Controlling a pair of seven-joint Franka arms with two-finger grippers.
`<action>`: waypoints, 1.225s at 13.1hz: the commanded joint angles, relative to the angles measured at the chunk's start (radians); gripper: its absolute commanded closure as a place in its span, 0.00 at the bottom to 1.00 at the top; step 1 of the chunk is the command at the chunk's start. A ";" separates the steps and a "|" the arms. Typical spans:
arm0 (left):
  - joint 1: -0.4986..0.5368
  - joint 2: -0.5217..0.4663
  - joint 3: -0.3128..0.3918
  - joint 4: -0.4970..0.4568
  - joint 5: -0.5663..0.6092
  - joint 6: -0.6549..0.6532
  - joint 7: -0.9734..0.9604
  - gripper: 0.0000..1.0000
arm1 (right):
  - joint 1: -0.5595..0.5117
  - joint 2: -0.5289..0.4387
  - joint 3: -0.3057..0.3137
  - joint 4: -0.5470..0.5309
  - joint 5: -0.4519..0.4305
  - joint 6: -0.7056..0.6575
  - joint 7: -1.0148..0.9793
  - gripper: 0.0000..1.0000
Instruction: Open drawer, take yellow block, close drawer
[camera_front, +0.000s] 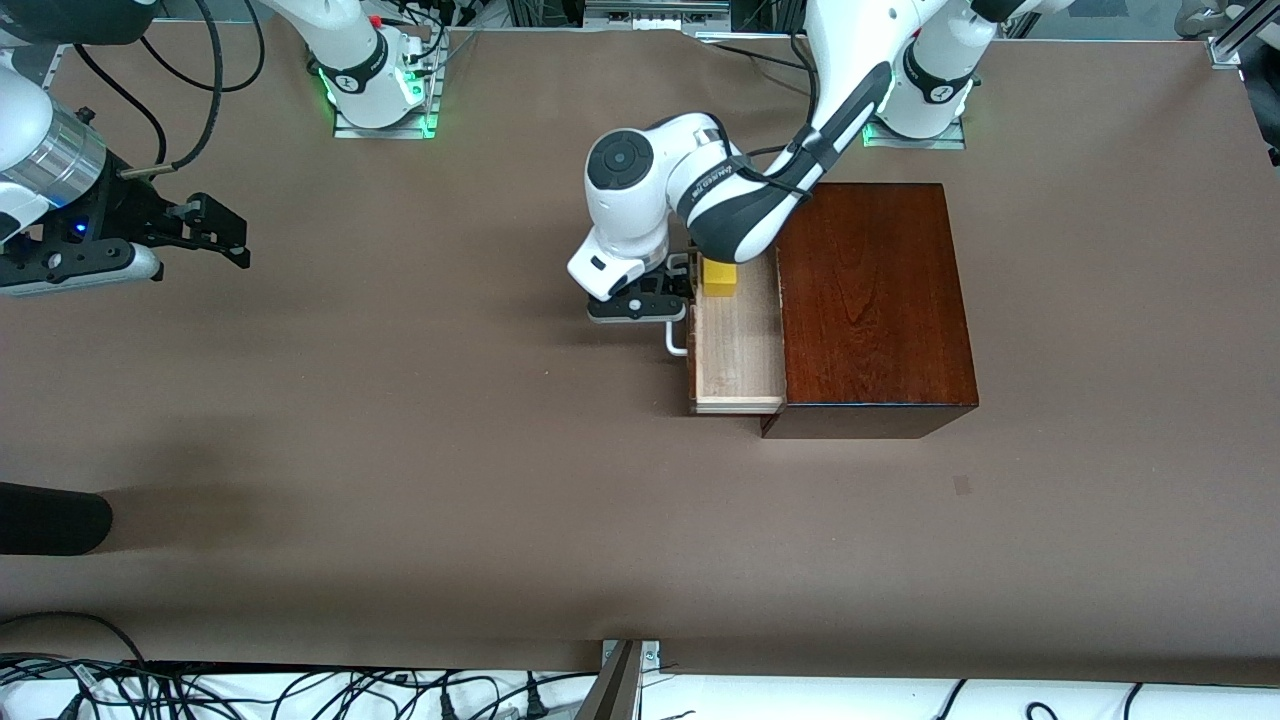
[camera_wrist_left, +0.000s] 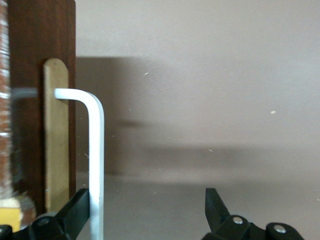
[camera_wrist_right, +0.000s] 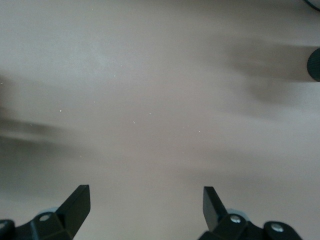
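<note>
The mahogany box (camera_front: 870, 300) stands near the left arm's base. Its drawer (camera_front: 735, 345) is pulled out toward the right arm's end of the table, showing the pale tray. The yellow block (camera_front: 719, 277) sits against the drawer's front panel, a bit beyond the tray's middle as seen from the front camera; a sliver of it shows in the left wrist view (camera_wrist_left: 10, 220). My left gripper (camera_front: 668, 298) is open at the white handle (camera_front: 677, 340). In the left wrist view the handle (camera_wrist_left: 97, 150) stands between the fingers, close against one finger (camera_wrist_left: 75, 210), with my left gripper (camera_wrist_left: 147, 200) not closed on it. My right gripper (camera_front: 228, 238) is open and empty, waiting over the table's right-arm end (camera_wrist_right: 145, 195).
A black rounded object (camera_front: 50, 520) lies at the table's edge at the right arm's end, nearer the front camera; it also shows in the right wrist view (camera_wrist_right: 315, 65). Brown tabletop (camera_front: 450, 450) spreads between the drawer and the right gripper.
</note>
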 joint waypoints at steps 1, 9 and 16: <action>-0.008 -0.069 -0.003 0.024 -0.035 -0.121 -0.001 0.00 | 0.000 0.003 -0.002 0.016 -0.002 -0.014 0.009 0.00; 0.301 -0.302 -0.003 0.112 -0.142 -0.570 0.486 0.00 | 0.001 0.003 -0.002 0.016 -0.002 -0.014 -0.001 0.00; 0.480 -0.483 0.255 0.057 -0.327 -0.639 1.003 0.00 | 0.009 0.004 0.076 0.034 0.006 -0.004 0.008 0.00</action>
